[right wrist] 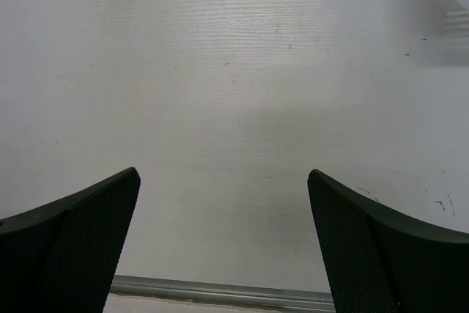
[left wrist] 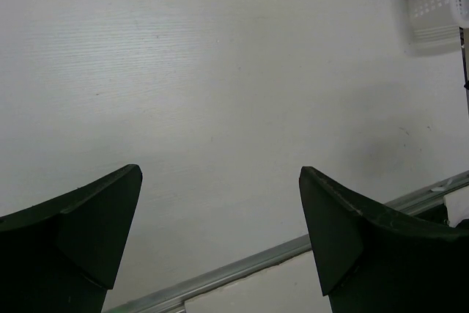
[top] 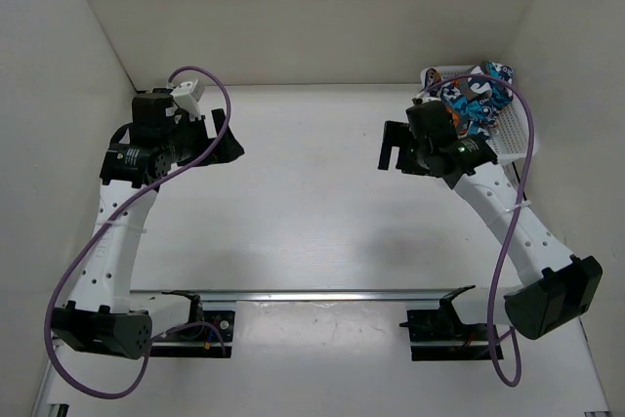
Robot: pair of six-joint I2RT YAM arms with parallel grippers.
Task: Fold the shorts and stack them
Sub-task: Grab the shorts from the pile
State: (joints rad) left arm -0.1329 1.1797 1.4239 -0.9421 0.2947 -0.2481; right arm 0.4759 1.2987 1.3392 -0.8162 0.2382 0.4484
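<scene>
silver metal rail (top: 322,295): along the near table edge, well short of the white plastic mesh basket (top: 510,136) at far right.
black two-finger left gripper (left wrist: 220,174): fingers spread wide, nothing held; over the bare white wood-grain table (top: 312,202), well left of the basket.
black two-finger right gripper (right wrist: 223,175): fingers spread wide, nothing held; near the basket's left side.
teal/orange/navy/white cartoon-print cloth shorts (top: 476,95): crumpled heap inside the basket.
</scene>
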